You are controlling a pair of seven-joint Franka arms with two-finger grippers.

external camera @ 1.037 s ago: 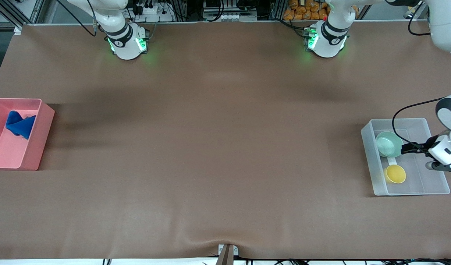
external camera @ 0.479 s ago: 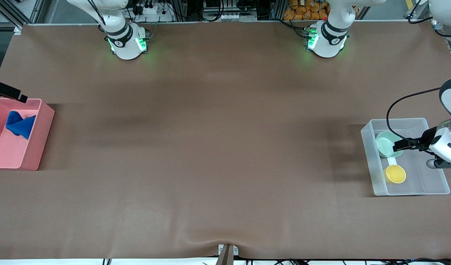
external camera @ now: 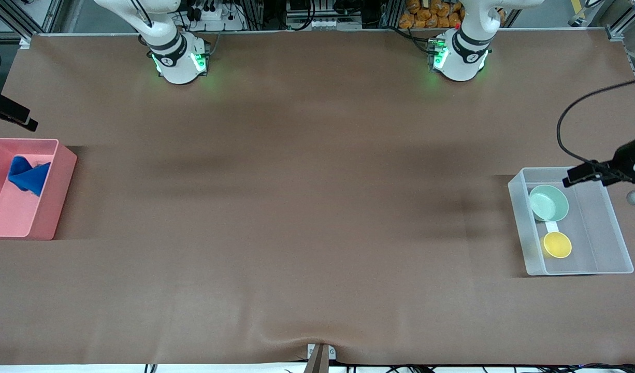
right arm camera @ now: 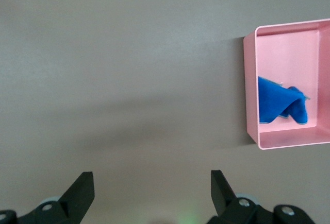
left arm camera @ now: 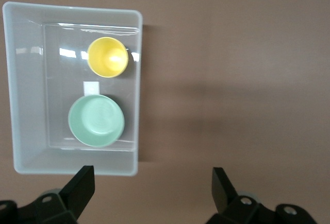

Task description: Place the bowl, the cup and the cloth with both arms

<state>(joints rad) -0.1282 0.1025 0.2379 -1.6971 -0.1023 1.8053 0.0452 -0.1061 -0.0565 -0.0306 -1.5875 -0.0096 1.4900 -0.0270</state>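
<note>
Two containers sit at the two ends of the brown tabletop (external camera: 307, 207). At the left arm's end lies a clear plastic bin (external camera: 607, 217), and inside it the mint-green bowl (external camera: 548, 202) rests upright, with the yellow cup (external camera: 557, 244) also upright and nearer to the front camera; the two stand near each other but apart, with a small white label on the bin floor between them. Both lie along the bin's wall that faces the middle of the tabletop. At the right arm's end sits a pink bin (external camera: 58, 191), and the blue cloth (external camera: 27, 175) lies crumpled inside it, bunched in the part of the bin farther from the front camera, leaving the rest of the pink floor bare. The left tool (external camera: 581, 175) hangs in the air over the clear bin's rim farthest from the front camera, above the bowl's end of the bin; in the left wrist view its fingers (left arm camera: 81, 188) stand wide apart with nothing between them, and bowl, cup and bin all show below it. The right tool (external camera: 17, 116) hangs over bare tabletop just outside the pink bin, toward the robots' bases; the right wrist view shows its fingers (right arm camera: 82, 190) spread apart and empty.
</note>
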